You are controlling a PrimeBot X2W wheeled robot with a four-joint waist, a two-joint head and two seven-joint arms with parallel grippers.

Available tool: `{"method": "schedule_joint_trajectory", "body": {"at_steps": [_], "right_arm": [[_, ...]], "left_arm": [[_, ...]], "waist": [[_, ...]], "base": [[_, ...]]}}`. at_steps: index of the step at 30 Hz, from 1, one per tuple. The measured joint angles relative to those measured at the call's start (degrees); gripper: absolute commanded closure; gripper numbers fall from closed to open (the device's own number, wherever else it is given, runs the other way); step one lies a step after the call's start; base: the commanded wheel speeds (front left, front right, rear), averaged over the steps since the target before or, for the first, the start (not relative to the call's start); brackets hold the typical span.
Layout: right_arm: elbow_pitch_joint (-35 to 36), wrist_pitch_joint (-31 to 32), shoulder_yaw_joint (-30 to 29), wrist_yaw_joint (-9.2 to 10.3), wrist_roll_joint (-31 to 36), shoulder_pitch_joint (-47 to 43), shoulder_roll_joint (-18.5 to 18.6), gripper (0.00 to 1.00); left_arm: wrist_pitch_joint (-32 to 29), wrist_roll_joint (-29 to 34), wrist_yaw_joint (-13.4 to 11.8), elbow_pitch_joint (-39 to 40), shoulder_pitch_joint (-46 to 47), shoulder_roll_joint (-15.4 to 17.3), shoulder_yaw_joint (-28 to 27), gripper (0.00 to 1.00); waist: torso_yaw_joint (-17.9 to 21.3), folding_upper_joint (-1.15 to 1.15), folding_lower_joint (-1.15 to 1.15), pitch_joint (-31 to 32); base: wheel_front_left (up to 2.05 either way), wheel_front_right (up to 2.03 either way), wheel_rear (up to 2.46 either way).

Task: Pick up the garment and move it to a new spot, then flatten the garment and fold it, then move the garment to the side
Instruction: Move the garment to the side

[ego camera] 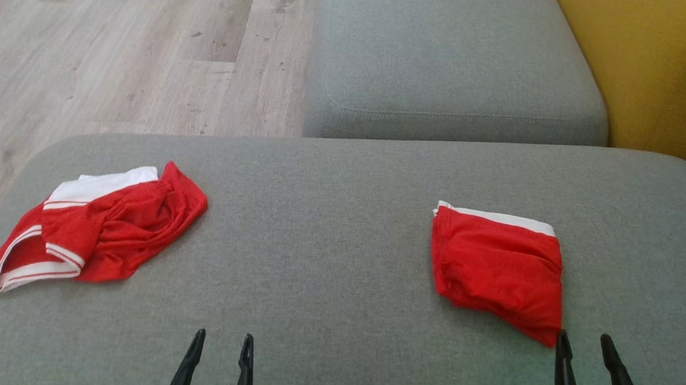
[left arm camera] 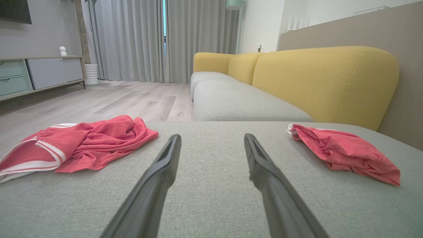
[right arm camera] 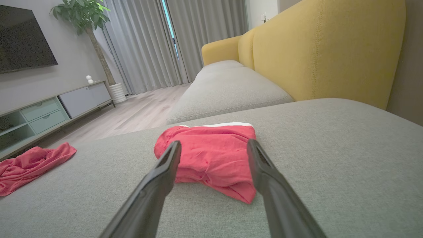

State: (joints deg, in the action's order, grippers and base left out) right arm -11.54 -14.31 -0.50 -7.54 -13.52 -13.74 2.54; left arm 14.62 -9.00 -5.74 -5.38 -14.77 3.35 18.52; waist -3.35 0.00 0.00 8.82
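A crumpled red garment with white trim lies at the left of the grey cushion; it also appears in the left wrist view and the right wrist view. A second red garment, folded with a white band along its far edge, lies at the right. My left gripper is open over bare cushion between the two, holding nothing. My right gripper is open just short of the folded garment's near corner, apart from it.
Beyond the cushion is another grey sofa seat with a yellow backrest on the right. Wooden floor lies past the cushion's left and far edges. A TV cabinet and curtains stand far off.
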Motion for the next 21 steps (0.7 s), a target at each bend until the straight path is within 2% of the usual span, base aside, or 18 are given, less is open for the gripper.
{"method": "schedule_joint_trajectory", "body": {"at_steps": [21], "right_arm": [[-0.6, 0.0, 1.9, 0.0, 0.5, 0.0, 0.0, 0.0]], "left_arm": [[0.0, 0.0, 0.1, -1.0, 0.0, 0.0, 0.1, 0.0]], "waist": [[-0.4, 0.0, 0.0, -0.1]], "base": [[0.0, 0.0, 0.0]]}}
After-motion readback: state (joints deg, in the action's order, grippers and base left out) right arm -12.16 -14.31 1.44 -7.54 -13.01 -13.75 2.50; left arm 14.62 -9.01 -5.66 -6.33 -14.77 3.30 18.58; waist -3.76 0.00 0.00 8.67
